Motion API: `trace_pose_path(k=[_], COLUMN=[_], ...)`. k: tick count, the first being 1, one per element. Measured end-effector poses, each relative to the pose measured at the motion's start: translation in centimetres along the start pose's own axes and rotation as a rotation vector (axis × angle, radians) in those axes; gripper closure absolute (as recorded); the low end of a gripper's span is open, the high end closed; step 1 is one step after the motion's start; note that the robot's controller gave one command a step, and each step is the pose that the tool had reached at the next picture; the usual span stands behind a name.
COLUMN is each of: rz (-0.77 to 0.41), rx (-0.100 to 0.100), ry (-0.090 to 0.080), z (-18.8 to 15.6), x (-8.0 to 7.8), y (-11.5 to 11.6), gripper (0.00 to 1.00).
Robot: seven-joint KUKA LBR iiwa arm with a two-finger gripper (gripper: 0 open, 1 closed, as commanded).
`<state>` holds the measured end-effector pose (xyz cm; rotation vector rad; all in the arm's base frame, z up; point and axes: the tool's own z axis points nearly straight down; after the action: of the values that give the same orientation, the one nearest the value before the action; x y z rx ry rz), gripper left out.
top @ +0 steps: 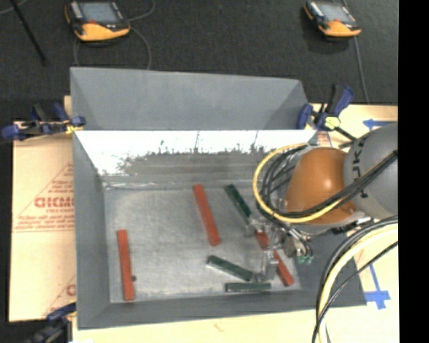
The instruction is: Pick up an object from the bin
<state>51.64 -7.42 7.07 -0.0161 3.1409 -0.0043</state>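
Robot lab — grey metal bin point(188, 100), cabled arm point(379, 151)

Surroundings, as I log them from my remote desk:
- Floor point(201, 40): dark, coarse-textured, possibly carpet.
- Two orange-and-black handheld devices on it at the far edge, left device point(97, 19) and right device point(332, 17).
- Thin cable point(148, 53) trailing from the left device.

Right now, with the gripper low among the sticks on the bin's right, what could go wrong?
1. Crowding: the gripper is down among an orange stick, a slanted green stick and a front green stick; it may nudge or catch more than one.
2. This is near the bin's front right corner; a stick could jam against the wall.
3. The orange cover hides part of that spot, so a miss may be hard to judge.
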Motion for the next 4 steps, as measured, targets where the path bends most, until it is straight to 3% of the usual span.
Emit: trace_pose_path(k=[1, 2, 3, 4], rz=[0.112, 0.157, 0.123, 0.129], rx=[0.001, -0.005, -0.002, -0.003], ry=[-0.007, -0.013, -0.001, -0.007], z=[-1.4, -7.3, -0.5, -1.0], x=[-2.4, -8.6, -13.3, -13.3], y=[-7.7, -1.5, -0.8, -0.9], gripper=[0.00, 0.00, 0.00, 1.00])
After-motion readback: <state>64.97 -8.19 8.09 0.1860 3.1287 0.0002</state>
